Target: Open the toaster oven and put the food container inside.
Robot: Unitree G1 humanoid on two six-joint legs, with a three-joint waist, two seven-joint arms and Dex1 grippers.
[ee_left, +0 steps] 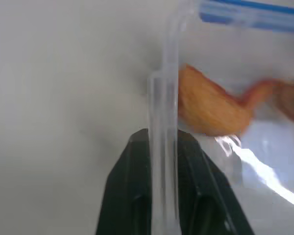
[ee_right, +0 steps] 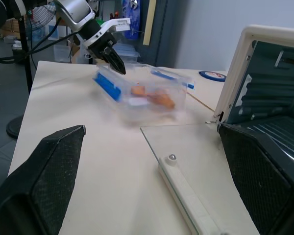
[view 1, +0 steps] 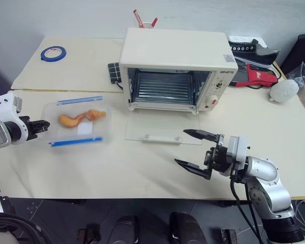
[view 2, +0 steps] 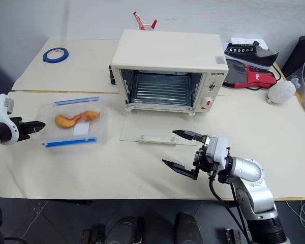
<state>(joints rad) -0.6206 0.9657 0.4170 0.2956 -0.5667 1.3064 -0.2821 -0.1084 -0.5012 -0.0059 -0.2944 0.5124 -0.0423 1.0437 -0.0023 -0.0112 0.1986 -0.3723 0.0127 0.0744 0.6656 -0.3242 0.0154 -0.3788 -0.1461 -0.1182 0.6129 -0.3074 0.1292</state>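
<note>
1. Two eye views show us the toaster oven at the back of the bench, its glass door lying flat and open. The food container hangs just over the bench left of that door, with our left hand at its left edge. Our right hand hangs in front of the door, fingers wide apart.
2. Left wrist view: our black fingers are clamped together on the container's clear rim, orange food just beyond.
3. Right wrist view: our right fingers stand wide apart around the door handle; the container lies beyond it, the left hand at its far edge.
</note>
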